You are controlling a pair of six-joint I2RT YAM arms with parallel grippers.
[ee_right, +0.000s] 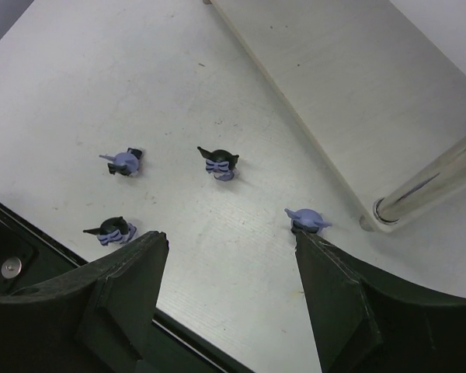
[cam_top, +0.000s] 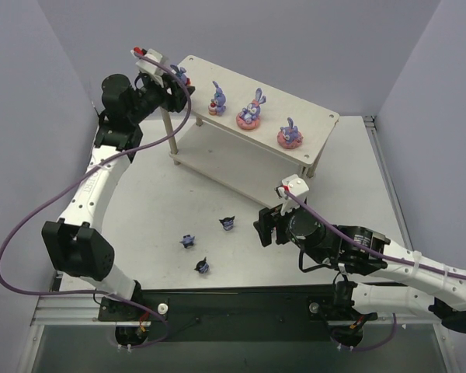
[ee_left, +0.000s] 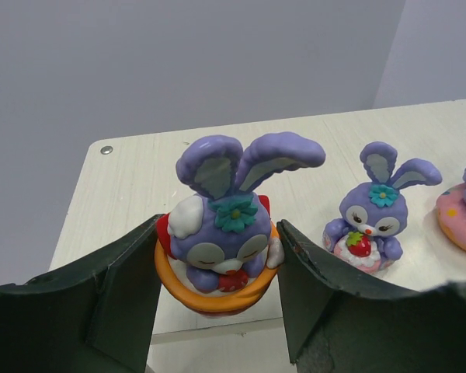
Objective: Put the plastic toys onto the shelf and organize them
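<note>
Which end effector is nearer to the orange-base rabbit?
Left. The left end effector holds the orange-base rabbit on the shelf; the right end effector hangs over the table by the blue figures.

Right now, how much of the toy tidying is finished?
Done: three purple rabbits stand on the shelf's top board. In hand: the left fingers grip a fourth rabbit at that board's left end. Left: four dark blue figures lie on the table below the open right fingers.
</note>
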